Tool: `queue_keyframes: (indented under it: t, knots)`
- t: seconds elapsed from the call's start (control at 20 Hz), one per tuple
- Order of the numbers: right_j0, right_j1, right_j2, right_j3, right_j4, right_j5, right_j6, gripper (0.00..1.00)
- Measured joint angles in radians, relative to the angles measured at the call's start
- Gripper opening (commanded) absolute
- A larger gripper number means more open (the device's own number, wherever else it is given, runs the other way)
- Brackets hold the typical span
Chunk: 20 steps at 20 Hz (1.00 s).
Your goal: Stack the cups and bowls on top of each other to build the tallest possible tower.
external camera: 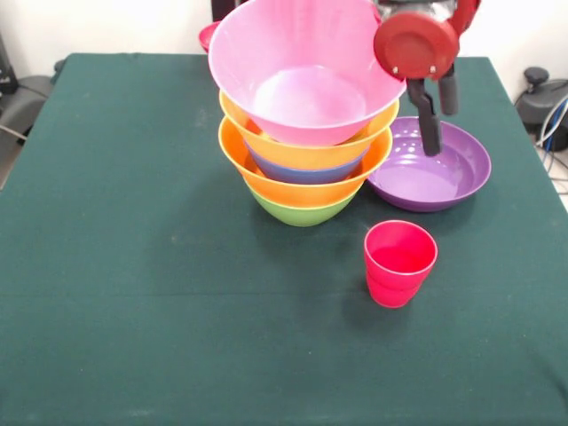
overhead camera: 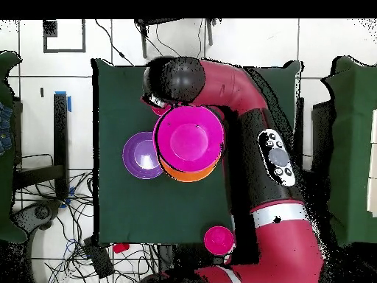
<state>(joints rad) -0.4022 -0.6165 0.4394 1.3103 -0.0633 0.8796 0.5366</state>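
Note:
The tower [external camera: 306, 146] stands mid-table: a green bowl [external camera: 300, 211] as base, two orange bowls [external camera: 266, 182] with a blue bowl [external camera: 306, 173] between them, and the large pink bowl [external camera: 297, 75] tilted on top. From overhead the pink bowl [overhead camera: 189, 138] hides most of the pile. My gripper [external camera: 441, 131] hangs just right of the pink rim, above the red cup, open and holding nothing. A red cup [external camera: 399, 264] stands upright in front of the tower. The small red bowl [external camera: 208, 35] peeks out behind it.
The green cloth [external camera: 133, 266] covers the table. Overhead, the purple bowl [overhead camera: 142, 155] touches the tower's left side and the small red bowl [overhead camera: 219, 239] sits near the bottom table edge. My arm [overhead camera: 250, 110] crosses the right half.

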Motion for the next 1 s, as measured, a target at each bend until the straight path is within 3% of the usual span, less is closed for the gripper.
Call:
queue_keyframes:
  t: [0.4,1.0]
  knots:
    - [0.003,0.005,0.0,0.053,-0.075,-0.012,0.0,1.0]
    - [0.014,0.003,0.0,0.062,-0.101,-0.012,0.0,1.0]
